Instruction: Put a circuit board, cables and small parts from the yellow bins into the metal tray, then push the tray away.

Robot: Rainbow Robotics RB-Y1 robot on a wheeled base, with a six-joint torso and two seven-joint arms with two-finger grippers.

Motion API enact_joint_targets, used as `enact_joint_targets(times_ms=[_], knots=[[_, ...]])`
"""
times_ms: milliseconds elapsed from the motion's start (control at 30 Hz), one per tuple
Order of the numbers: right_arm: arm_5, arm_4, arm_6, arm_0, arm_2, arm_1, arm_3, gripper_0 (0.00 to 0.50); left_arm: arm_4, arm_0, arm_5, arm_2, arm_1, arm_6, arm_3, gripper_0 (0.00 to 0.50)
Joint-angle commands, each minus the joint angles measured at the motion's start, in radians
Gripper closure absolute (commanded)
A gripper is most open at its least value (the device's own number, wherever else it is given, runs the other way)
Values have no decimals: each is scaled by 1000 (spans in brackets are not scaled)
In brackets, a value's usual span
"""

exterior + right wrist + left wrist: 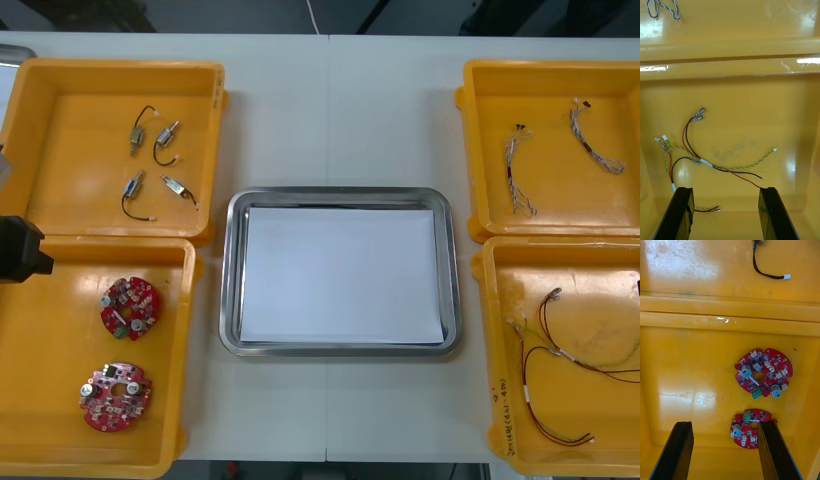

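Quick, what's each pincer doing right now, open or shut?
Left pincer: open, empty, above the circuit boards.
Right pincer: open, empty, above the red and yellow cables.

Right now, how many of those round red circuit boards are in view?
2. Both lie in the near yellow bin on the robot's left: the far board in its far half, the near board closer to the robot. None seems hidden.

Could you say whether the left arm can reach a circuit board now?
Likely yes: the left gripper hangs open over the bin, both circuit boards uncovered ahead; the right gripper hovers over cables.
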Motion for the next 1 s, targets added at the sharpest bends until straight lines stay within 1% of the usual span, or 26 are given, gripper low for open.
enact_joint_targets(times_ms=[33,1000], knots=[[3,3,-51,10,-24,-32,-9,0,-1,15,6,28,42,-115,-25,0],[3,3,-51,10,-24,-32,-9,0,-1,15,6,28,42,-115,-25,0]])
